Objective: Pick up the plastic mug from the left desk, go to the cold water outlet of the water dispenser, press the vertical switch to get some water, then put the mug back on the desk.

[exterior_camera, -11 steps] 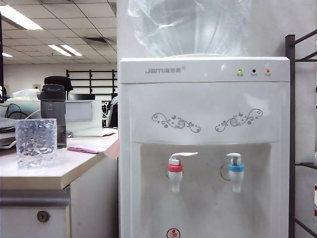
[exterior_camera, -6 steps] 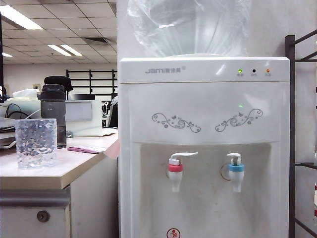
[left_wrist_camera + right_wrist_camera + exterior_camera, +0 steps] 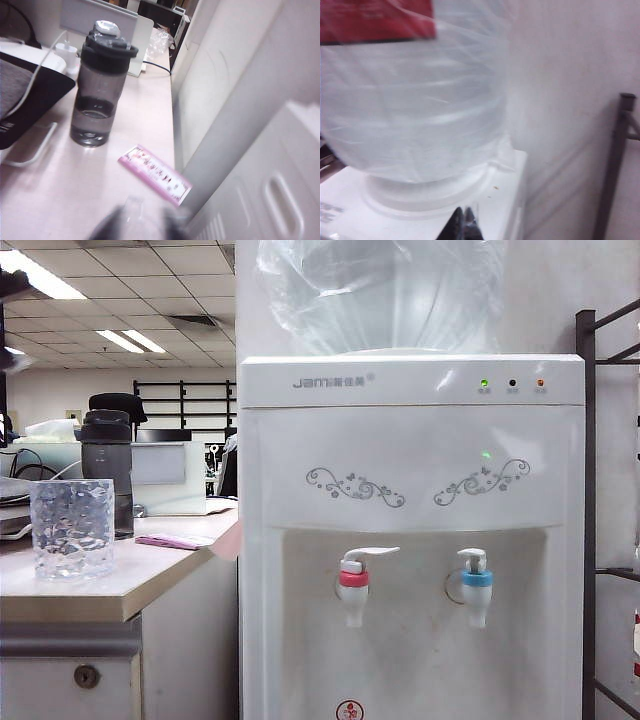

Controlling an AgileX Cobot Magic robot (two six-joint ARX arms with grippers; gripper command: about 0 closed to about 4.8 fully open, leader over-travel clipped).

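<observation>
Left wrist view: dark bottle (image 3: 100,85), pink card (image 3: 156,175) beside blurred left claw (image 3: 137,225), opening unclear; right claw (image 3: 464,222) closed.

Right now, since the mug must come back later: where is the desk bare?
Bare cream desktop lies right of the clear dimpled plastic mug, in front of the pink paper strip, up to the front edge. Crowded behind the mug: dark grey lidded bottle. Left tool blurs over the desktop near the strip; right tool sits over the white dispenser top.
</observation>
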